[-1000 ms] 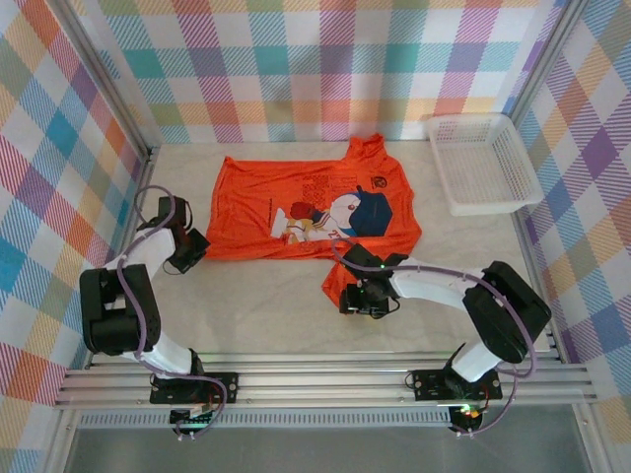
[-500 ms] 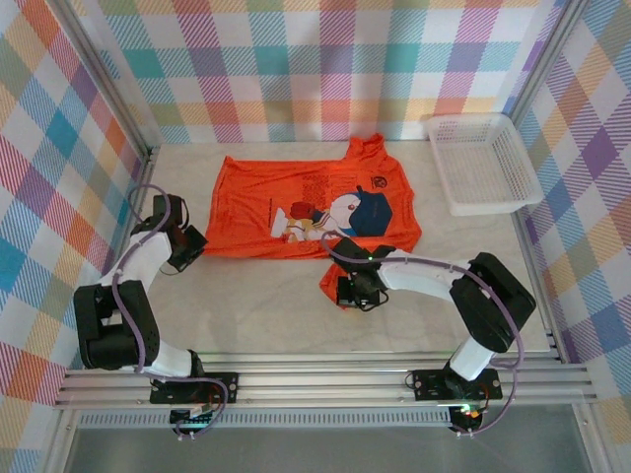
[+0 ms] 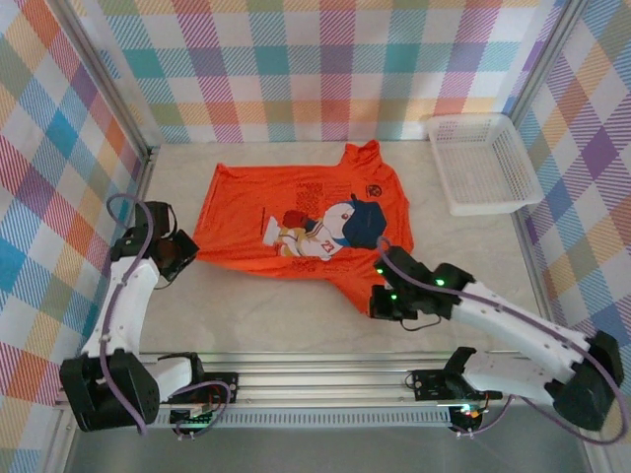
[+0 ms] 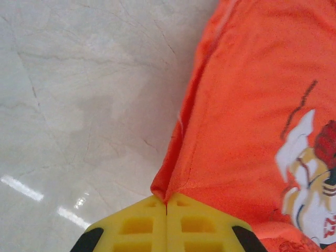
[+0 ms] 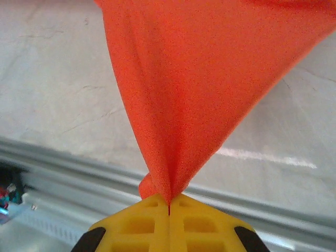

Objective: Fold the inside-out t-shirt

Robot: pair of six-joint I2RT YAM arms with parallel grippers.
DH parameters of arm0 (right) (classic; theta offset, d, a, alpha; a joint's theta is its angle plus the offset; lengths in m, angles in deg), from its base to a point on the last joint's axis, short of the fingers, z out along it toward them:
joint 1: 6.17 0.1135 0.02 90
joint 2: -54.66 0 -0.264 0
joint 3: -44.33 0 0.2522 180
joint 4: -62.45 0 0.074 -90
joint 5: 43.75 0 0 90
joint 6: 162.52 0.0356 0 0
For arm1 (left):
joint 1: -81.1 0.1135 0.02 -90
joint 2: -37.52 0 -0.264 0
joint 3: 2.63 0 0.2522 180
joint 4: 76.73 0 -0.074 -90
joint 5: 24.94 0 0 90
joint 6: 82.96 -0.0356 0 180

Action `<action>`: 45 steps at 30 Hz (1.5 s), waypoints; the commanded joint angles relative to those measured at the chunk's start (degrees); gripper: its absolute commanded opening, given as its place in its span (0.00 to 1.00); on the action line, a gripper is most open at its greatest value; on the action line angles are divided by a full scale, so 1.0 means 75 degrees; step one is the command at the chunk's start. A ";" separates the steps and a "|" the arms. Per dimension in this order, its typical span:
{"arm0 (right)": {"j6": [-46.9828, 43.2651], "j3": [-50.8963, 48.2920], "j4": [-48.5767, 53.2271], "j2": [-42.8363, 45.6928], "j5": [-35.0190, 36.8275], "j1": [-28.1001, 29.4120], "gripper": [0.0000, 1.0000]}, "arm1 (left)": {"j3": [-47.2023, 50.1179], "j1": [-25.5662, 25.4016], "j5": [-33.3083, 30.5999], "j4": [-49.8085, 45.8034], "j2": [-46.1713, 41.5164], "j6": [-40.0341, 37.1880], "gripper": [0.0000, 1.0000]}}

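Note:
The bright orange t-shirt [image 3: 296, 222] lies spread across the middle of the table, its cartoon print of a white character with a blue cap facing up. My left gripper [image 3: 185, 258] is shut on the shirt's left edge, and in the left wrist view the yellow jaws pinch a fold of orange fabric [image 4: 231, 131]. My right gripper [image 3: 380, 301] is shut on the shirt's near right corner, which is pulled toward the front edge. In the right wrist view a taut cone of orange cloth [image 5: 194, 94] runs into the closed jaws.
A white plastic mesh basket [image 3: 483, 163] stands at the back right corner. Checkered walls surround the pale marble-look table [image 3: 266, 305]. An aluminium rail [image 3: 325, 379] runs along the front edge, close in front of the right gripper.
Both arms pulled upward with the shirt. The left gripper moved up; the right gripper moved up and slightly right, stretching the shirt's near corner and shifting the print.

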 commanded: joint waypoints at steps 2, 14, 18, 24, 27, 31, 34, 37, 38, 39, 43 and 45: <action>0.0167 0.0610 0.1292 0.0520 0.0371 0.0054 0.00 | 0.0187 -0.0011 0.0145 -0.0567 -0.0176 -0.0138 0.00; -0.1809 0.2893 0.0260 -0.1683 0.1018 -0.1639 0.00 | -0.0013 -0.0012 0.0237 -0.0004 0.0922 -0.0058 0.00; -0.2523 0.3808 -0.0164 -0.2919 0.0955 -0.2090 0.00 | -0.0148 -0.0024 0.0171 0.0353 0.1653 0.0014 0.00; -0.2892 0.4660 -0.0613 -0.4254 0.0628 -0.2722 0.00 | -0.0856 -0.0032 -0.0303 0.0473 0.2945 -0.0002 0.00; -0.3062 0.5081 -0.0643 -0.4787 0.0640 -0.2990 0.00 | -0.1390 -0.0024 -0.0383 0.0429 0.3497 -0.0016 0.00; -0.3172 0.5610 -0.0643 -0.5389 0.0549 -0.3255 0.00 | -0.2003 -0.0023 -0.0337 0.0409 0.4168 -0.0044 0.00; -0.3215 0.5921 -0.0654 -0.5746 0.0509 -0.3379 0.00 | -0.2334 -0.0023 -0.0383 0.0360 0.4569 -0.0082 0.00; -0.3235 0.6207 -0.0604 -0.6078 0.0494 -0.3496 0.00 | -0.2551 -0.0023 -0.0524 0.0284 0.4857 -0.0165 0.00; -0.3237 0.6265 -0.0630 -0.6161 0.0448 -0.3521 0.00 | -0.2588 -0.0029 -0.0541 0.0294 0.4921 -0.0184 0.00; -0.3243 0.6345 -0.0640 -0.6246 0.0443 -0.3540 0.00 | -0.2623 -0.0029 -0.0548 0.0289 0.4977 -0.0209 0.00; -0.3284 0.6803 -0.0547 -0.6705 0.0372 -0.3642 0.00 | -0.2813 -0.0023 -0.0523 0.0321 0.5258 -0.0238 0.00; -0.3308 0.7125 -0.0419 -0.7048 0.0271 -0.3657 0.00 | -0.2935 -0.0023 -0.0469 0.0335 0.5454 -0.0250 0.00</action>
